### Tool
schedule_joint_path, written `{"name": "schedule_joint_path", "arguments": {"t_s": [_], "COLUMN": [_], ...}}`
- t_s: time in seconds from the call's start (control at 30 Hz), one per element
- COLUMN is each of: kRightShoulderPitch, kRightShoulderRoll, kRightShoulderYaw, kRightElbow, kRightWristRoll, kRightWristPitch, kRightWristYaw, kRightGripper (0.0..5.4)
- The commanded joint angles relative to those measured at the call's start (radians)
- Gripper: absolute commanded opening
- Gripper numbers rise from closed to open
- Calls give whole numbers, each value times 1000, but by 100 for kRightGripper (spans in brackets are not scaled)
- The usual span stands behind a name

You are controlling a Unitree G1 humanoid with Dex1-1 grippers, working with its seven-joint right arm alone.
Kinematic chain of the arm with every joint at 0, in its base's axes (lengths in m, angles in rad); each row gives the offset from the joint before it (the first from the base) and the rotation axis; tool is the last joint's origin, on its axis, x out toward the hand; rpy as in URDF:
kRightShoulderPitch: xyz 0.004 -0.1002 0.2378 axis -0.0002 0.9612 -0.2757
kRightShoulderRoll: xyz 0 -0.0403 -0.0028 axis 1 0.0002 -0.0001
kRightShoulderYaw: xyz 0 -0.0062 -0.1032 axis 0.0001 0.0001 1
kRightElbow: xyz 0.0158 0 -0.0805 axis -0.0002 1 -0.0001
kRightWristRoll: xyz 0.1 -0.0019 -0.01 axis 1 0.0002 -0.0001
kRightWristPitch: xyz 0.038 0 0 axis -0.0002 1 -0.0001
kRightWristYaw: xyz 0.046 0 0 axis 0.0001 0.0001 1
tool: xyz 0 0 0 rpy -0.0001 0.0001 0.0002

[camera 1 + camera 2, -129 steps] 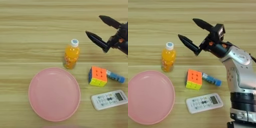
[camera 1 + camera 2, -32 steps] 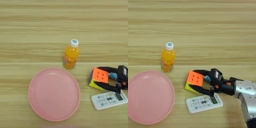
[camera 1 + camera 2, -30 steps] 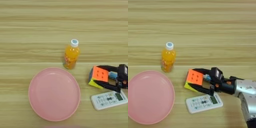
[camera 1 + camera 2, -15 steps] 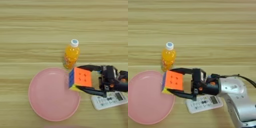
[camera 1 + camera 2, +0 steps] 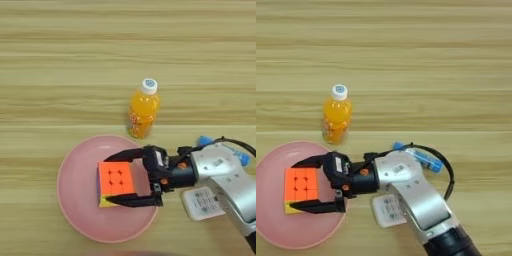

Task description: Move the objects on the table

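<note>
The orange-yellow-blue puzzle cube [image 5: 116, 179] is over the middle of the large pink plate [image 5: 75, 200], orange face up. My right gripper [image 5: 108, 181] reaches in from the right, its two black fingers pressed against the cube's far and near sides, shut on it. I cannot tell whether the cube touches the plate. The orange juice bottle [image 5: 142, 112] stands upright just beyond the plate's far right rim. The white remote [image 5: 387, 210] lies right of the plate, mostly hidden under my forearm. The thin blue tube [image 5: 423, 157] lies behind my arm.
The light wooden table [image 5: 60, 60] stretches wide beyond the bottle and to the left of the plate. My silver forearm [image 5: 411, 195] crosses the lower right, above the remote.
The gripper has carried the cube further left, from the plate's right rim to over its middle, and lower. Bottle, remote and tube have stayed put.
</note>
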Motion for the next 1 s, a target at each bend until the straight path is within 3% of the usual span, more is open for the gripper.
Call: {"name": "schedule_joint_path", "arguments": {"t_s": [0.03,0.37,0.4,0.6,0.83,1.0], "kRightShoulderPitch": [-80,-85,-85,-81,-89,-100], "kRightShoulderRoll": [26,38,38,40,53,49], "kRightShoulderYaw": [-9,-2,-2,-8,-40,-92], "kRightElbow": [35,116,118,108,46,-62], "kRightWristRoll": [-26,-65,-67,-56,17,134], "kRightWristPitch": [-59,-112,-115,-111,-79,8], "kRightWristYaw": [-53,-68,-69,-69,-70,-66], "kRightGripper": [336,336,372,441,516,539]}}
